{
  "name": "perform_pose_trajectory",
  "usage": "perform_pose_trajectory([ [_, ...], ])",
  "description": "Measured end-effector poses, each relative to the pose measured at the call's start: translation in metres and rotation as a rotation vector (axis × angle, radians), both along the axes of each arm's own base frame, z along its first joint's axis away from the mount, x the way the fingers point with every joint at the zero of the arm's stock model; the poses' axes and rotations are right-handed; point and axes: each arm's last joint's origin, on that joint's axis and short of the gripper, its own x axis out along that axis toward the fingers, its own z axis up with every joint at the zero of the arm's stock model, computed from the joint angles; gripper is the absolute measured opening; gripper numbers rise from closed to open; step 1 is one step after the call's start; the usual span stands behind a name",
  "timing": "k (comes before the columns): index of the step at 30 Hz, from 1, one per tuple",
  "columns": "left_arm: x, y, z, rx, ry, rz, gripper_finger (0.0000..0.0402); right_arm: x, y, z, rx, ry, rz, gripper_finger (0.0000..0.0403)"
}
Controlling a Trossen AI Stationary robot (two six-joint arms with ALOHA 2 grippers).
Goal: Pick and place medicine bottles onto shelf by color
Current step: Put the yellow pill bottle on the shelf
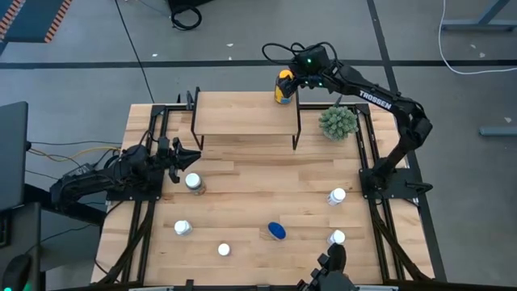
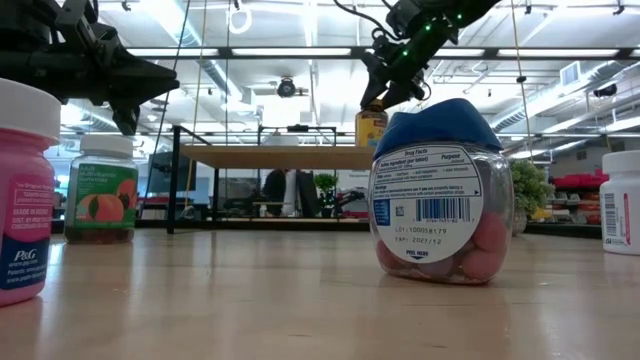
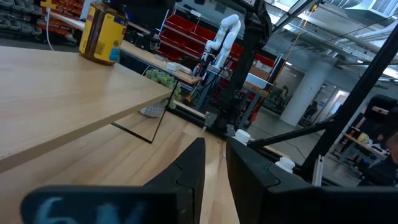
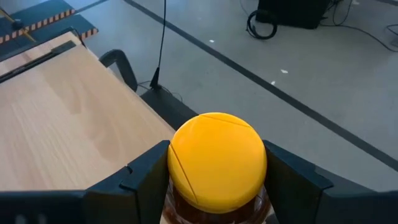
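Observation:
The amber medicine bottle (image 1: 283, 87) with a yellow cap (image 4: 217, 158) is at the far right corner of the light-wood shelf (image 1: 242, 115), with my right gripper (image 1: 291, 81) shut on it. Its base is level with the shelf top (image 2: 270, 157); whether it rests there I cannot tell. Several white-capped bottles (image 1: 194, 182) (image 1: 336, 196) and a squat blue-lidded one (image 1: 277, 231) stand on their bases on the table. My left gripper (image 1: 194, 155) waits at the table's left, level, with a narrow gap between its fingers and nothing in it. My right gripper pinches the amber bottle between its two fingers (image 4: 146, 171), one on each side just under the yellow cap (image 4: 169, 198). The fingers come from the table's far right, slanting down. The bottle stands nearly upright at the shelf's far right corner.
A green spiky potted plant (image 1: 338, 121) stands on the table just right of the shelf. Thin black legs (image 1: 297, 121) carry the shelf. A pink-labelled bottle (image 2: 22, 210) and a peach-labelled one (image 2: 100, 200) stand near the front left. The middle of the table is bare wood (image 1: 266, 182).

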Motion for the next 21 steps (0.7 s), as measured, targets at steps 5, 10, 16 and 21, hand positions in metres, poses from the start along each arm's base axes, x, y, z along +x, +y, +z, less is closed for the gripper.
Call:
perform_pose_trajectory([
  [5,0.0,0.0,0.0,0.0,0.0,0.0,0.0069,0.003,-0.001,0.0,-0.015,-0.023,0.0,0.0249],
  [10,0.0,0.0,0.0,-0.001,0.003,0.0,0.0073,0.003,-0.001,0.0,-0.011,-0.023,0.001,0.0273],
  [16,0.0,0.0,-0.001,-0.002,0.007,0.0,0.007,0.003,-0.001,0.0,-0.015,-0.025,0.002,0.029],
  [21,0.0,0.0,-0.001,-0.003,0.007,0.0,0.0071,-0.002,0.005,0.015,-0.044,-0.043,0.013,0.0302],
])
